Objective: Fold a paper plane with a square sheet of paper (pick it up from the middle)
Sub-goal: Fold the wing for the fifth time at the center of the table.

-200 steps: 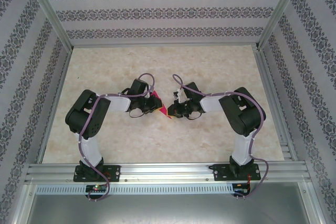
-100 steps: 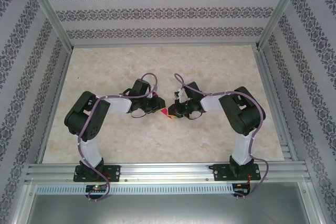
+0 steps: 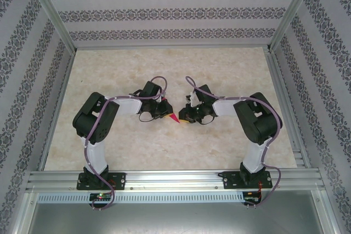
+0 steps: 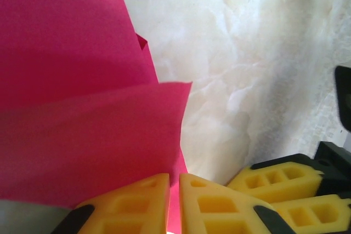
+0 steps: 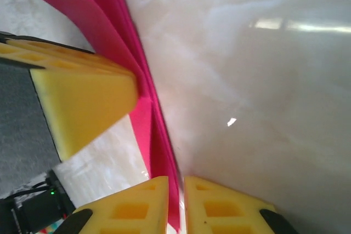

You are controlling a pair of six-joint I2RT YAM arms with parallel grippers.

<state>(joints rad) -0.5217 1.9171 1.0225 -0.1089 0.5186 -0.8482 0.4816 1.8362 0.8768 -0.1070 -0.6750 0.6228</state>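
Observation:
The sheet of paper (image 3: 174, 118) is bright pink, folded into layers, and held just above the table between the two arms. In the left wrist view the paper (image 4: 82, 135) fans out wide, and my left gripper (image 4: 174, 178) is shut on its lower edge. The right gripper's yellow fingers (image 4: 279, 182) show beside it. From the right wrist the paper (image 5: 145, 119) appears edge-on as a thin stack. My right gripper (image 5: 175, 179) pinches that edge, jaws almost together. A left finger (image 5: 82, 108) presses the paper further up. From above, the left gripper (image 3: 167, 112) and right gripper (image 3: 184, 116) nearly touch.
The marble-patterned table (image 3: 164, 69) lies open behind and in front of the grippers. Patterned walls (image 3: 164, 12) enclose the back and both sides. An aluminium rail (image 3: 175, 179) carrying both arm bases runs along the near edge.
Both grippers have moved slightly to the right. Less pink paper shows between them than a second ago. The left arm's elbow has shifted right.

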